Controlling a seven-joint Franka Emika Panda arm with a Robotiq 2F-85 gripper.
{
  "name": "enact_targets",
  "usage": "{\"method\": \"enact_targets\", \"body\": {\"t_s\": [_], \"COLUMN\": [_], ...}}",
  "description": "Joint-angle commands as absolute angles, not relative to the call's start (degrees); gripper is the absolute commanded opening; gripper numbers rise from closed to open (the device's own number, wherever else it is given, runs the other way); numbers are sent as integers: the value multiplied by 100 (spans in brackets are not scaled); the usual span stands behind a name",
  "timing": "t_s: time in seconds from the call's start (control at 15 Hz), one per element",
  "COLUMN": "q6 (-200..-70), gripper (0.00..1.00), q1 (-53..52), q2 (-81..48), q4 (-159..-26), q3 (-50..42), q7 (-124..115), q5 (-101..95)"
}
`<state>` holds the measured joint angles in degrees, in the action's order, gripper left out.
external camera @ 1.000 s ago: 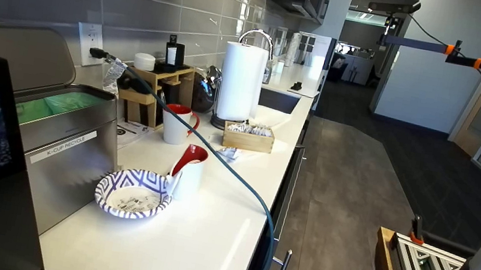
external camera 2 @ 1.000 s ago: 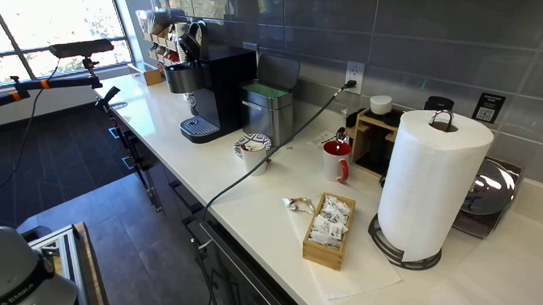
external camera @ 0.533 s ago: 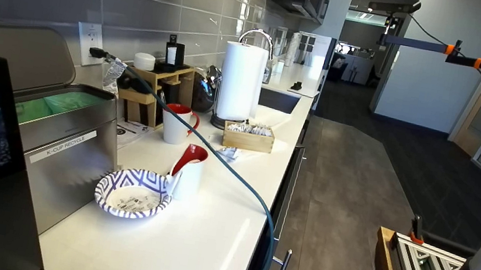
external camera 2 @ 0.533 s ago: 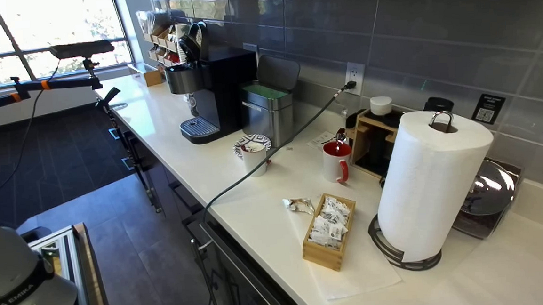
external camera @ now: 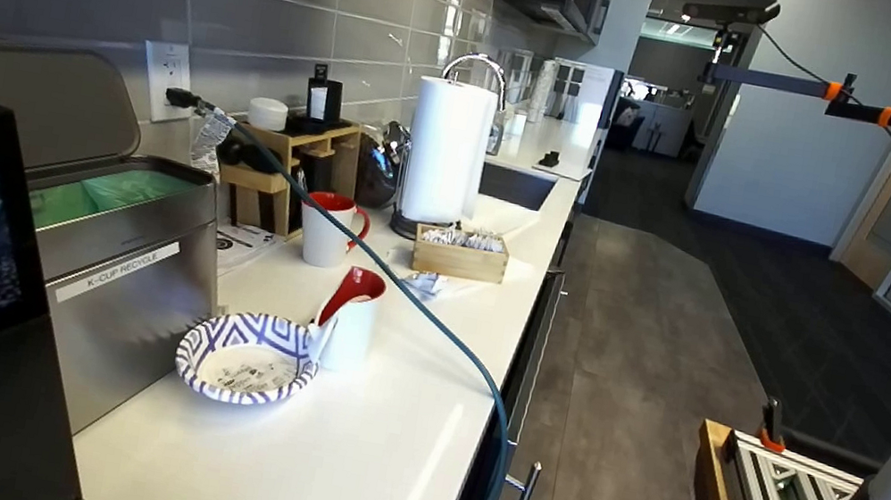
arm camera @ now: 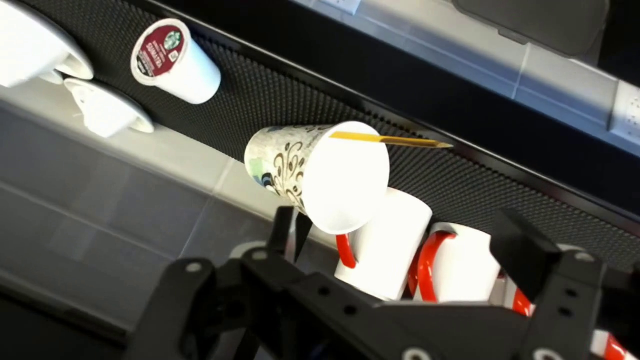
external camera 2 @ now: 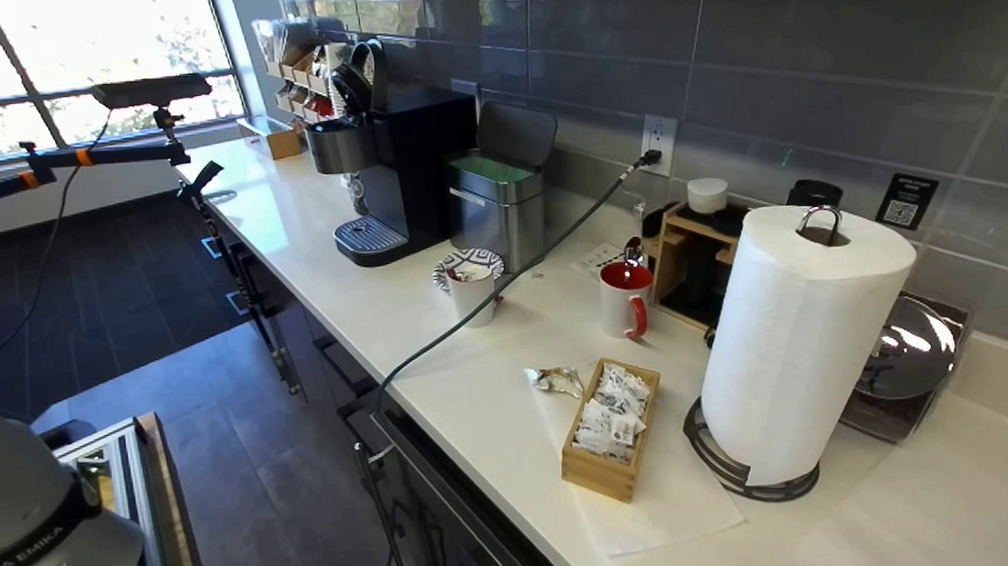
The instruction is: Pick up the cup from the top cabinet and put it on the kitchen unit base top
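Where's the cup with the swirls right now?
In the wrist view, the cup is at the centre, on the dark shelf, with the coffee pod upper left and a red-handled mug lower right.

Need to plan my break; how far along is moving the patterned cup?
Approach looks mostly done: the black end effector stands open near the white tapered cup with dark swirls. In hand: probably alignment, nothing gripped yet. Left: grasping, carrying and placing it on the long off-white countertop.

Grey tiled wall (external camera 2: 614, 75), dark floor (external camera 2: 136, 279), window (external camera 2: 117, 44) bright with daylight
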<state>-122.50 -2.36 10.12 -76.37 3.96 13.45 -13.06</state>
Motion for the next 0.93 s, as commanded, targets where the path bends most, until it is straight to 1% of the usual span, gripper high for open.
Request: {"method": "enact_targets", "body": {"t_s": [0.0,0.13,0.2,0.4,0.47,0.87], "q6": [-11886,-11798,-12129,-12127,-12312,-12351], "gripper": [100,100,100,100,100,100], "q1": [-171,-183,-197,-199,-179,-197], "q2": [260,11,352,258,226,-267], "q4": [-6614,-6313,-6882,-6796,-6867,-6750], "q3": [468,449,400,395,402,406], "q7": [1365,1215,1321,1311,1122,-182], "q5": [-1924,-2267,-1962,-1991,-2306,-3169]}}
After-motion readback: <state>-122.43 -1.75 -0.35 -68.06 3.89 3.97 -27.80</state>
